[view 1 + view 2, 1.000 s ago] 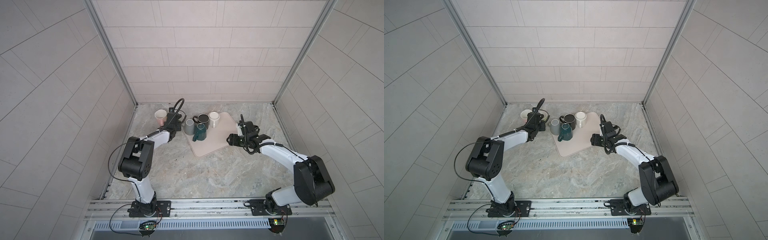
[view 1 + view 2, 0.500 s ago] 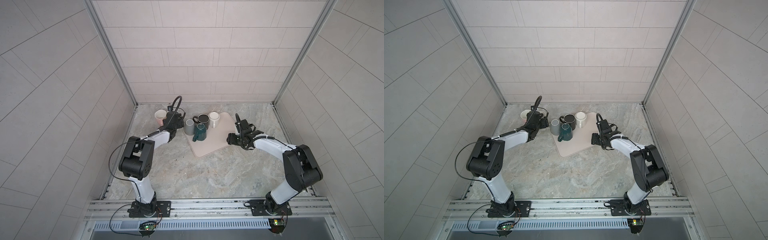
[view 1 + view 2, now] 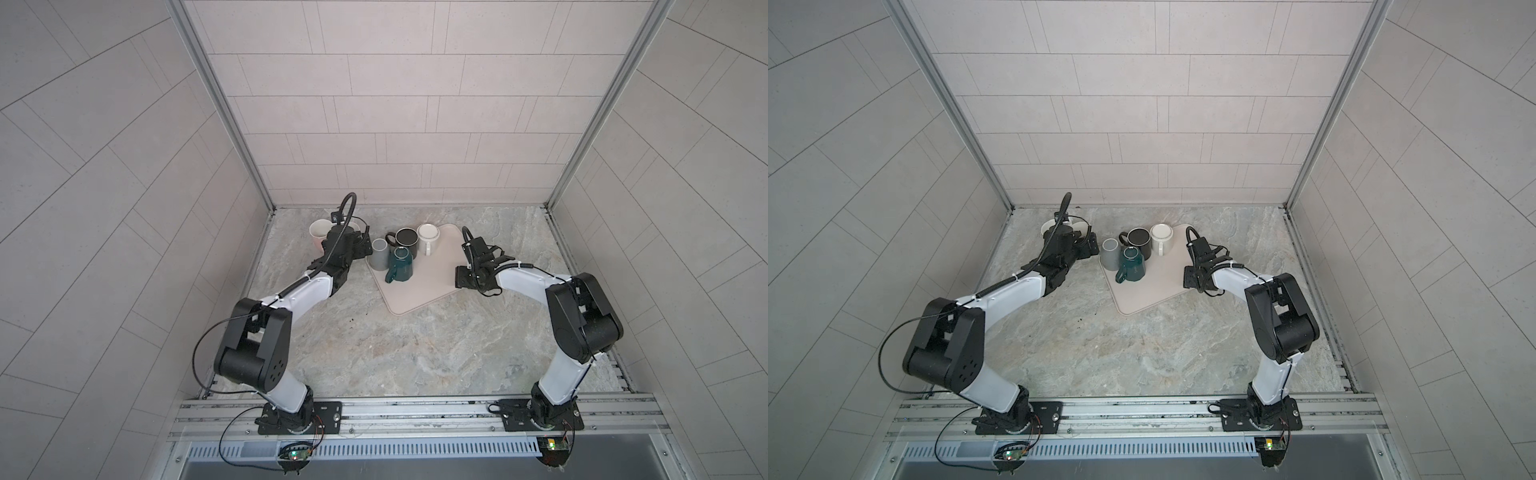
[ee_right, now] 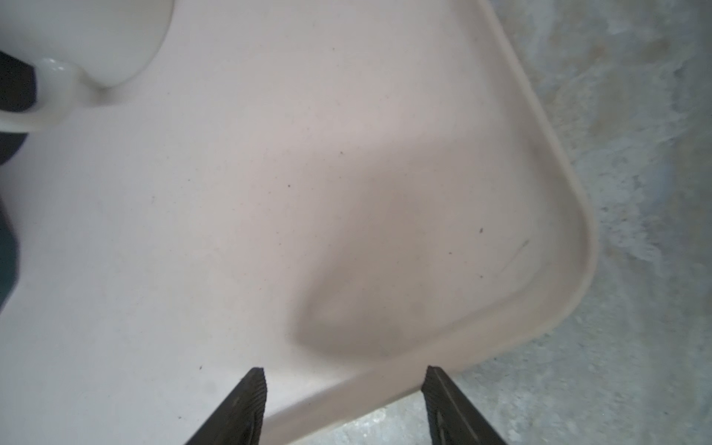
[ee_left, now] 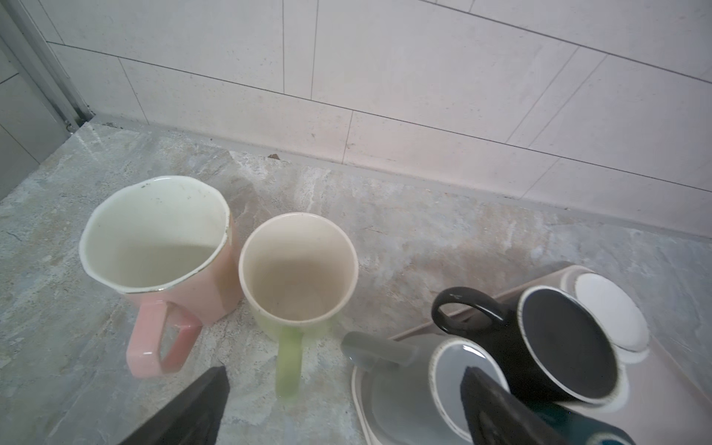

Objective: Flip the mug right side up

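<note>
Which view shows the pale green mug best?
Left wrist: the pale green mug stands upright beside the pink mug, rim, inside and handle all clear. In both top views the left arm hides almost all of it. The right wrist view misses it, facing the tray.

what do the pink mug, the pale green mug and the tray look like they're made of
Pink mug: likely glazed ceramic; glossy handle, worn metallic rim band.
Pale green mug: likely glazed ceramic too; thick rim, soft sheen.
Tray: matte plastic or silicone, can't tell which; moulded rounded lip, no glare.
</note>
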Controlling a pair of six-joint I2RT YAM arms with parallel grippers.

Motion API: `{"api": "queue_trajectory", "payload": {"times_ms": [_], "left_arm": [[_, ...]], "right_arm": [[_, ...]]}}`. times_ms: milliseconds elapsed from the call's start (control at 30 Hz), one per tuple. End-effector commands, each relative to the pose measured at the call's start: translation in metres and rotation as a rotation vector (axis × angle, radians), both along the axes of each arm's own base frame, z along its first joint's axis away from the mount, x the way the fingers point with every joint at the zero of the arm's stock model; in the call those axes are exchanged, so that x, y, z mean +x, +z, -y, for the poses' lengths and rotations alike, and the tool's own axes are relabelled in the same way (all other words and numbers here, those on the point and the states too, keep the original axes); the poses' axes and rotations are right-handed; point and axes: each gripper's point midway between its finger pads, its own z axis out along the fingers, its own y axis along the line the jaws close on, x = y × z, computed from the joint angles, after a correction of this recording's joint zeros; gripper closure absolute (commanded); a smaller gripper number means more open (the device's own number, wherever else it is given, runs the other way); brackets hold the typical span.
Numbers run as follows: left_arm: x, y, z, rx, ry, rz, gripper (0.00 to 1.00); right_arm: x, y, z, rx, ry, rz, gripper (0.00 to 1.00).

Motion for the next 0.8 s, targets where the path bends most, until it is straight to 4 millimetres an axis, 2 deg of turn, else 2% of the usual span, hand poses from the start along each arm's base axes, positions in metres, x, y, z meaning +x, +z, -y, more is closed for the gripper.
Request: {"api": "queue_trajectory", "payload": {"times_ms": [0, 100, 267, 367, 467, 600, 767], "left_arm": [[-0.015, 0.006, 0.005, 0.007, -0.024, -0.008, 0.00], [-0.026, 0.004, 0.008, -0.009, -0.031, -0.020, 0.00], [-0.045, -0.014, 0.014, -0.049, -0.041, -0.063, 0.00], [-0.055, -0.017, 0.011, -0.046, -0.030, -0.071, 0.00], [-0.074, -0.027, 0.007, 0.020, -0.014, -0.122, 0.00], [-0.096, -0.040, 0.022, 0.117, -0.069, -0.149, 0.00], [-0.106, -0.036, 0.028, 0.143, -0.089, -0.118, 0.00]], "right_arm": [[-0.004, 0.000, 0.018, -0.123, -0.015, -0.022, 0.34], [-0.006, -0.003, 0.025, -0.173, -0.017, -0.048, 0.34], [-0.012, -0.012, 0.037, -0.257, -0.021, -0.108, 0.34], [-0.013, -0.017, 0.040, -0.274, -0.024, -0.127, 0.34], [-0.014, -0.022, 0.040, -0.288, -0.030, -0.147, 0.35], [-0.022, -0.030, 0.045, -0.301, -0.049, -0.166, 0.35], [-0.028, -0.031, 0.043, -0.277, -0.059, -0.177, 0.35]]}}
